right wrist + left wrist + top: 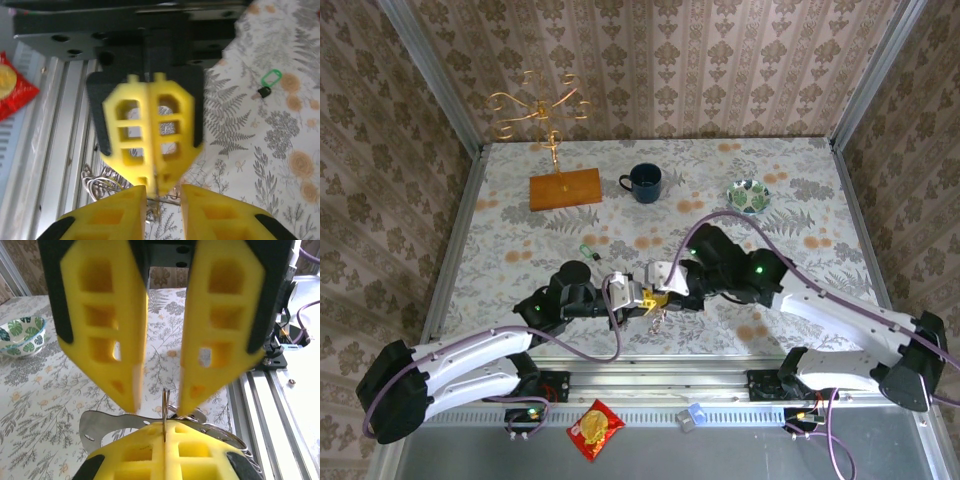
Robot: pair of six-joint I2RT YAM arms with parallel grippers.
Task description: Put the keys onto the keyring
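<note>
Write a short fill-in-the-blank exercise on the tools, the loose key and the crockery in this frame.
1. The left tool is ____ on the keyring.
2. The jaws of the right tool stand ____.
3. The key lying loose on the table has a ____ head.
4. The bowl stands to the ____ of the mug.
Missing words: shut; open; black; right.

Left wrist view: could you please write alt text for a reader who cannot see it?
The left gripper, jaws shut, pinches a thin metal ring at the bottom edge. The right gripper faces it at the top, jaws apart. A leaf-patterned bowl sits on the table at left.
</note>
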